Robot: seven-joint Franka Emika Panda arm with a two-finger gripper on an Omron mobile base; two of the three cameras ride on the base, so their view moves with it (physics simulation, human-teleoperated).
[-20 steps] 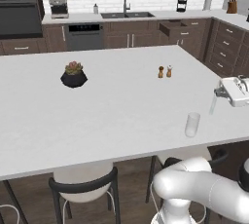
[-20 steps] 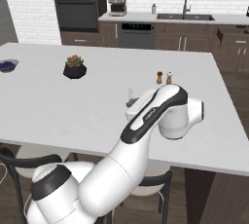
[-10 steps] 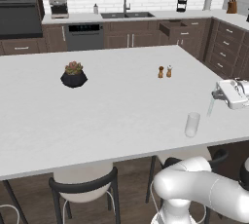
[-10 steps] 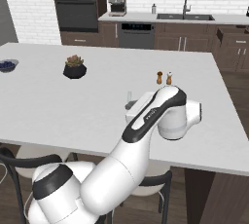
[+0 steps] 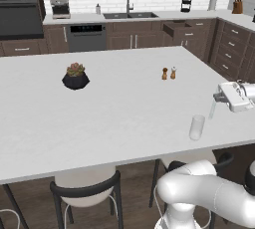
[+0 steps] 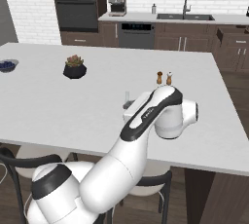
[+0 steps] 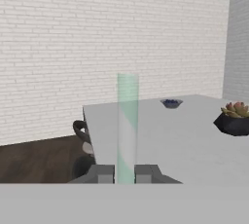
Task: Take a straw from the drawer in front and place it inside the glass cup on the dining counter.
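One straw (image 7: 127, 128) stands upright, clamped between the jaws of the gripper (image 7: 125, 174), pale with a green tint in the hand view. In the left base view the straw (image 5: 212, 108) hangs from the gripper (image 5: 219, 97), above the white bench (image 5: 114, 113) and just beside one glass cup (image 5: 196, 127). Two shakers (image 5: 168, 73) and one potted succulent (image 5: 75, 76) also stand on the bench. One small bowl (image 6: 7, 65) sits near its far edge. No legible writing.

dining counter (image 5: 114, 118) open around glass cup (image 5: 196, 127)
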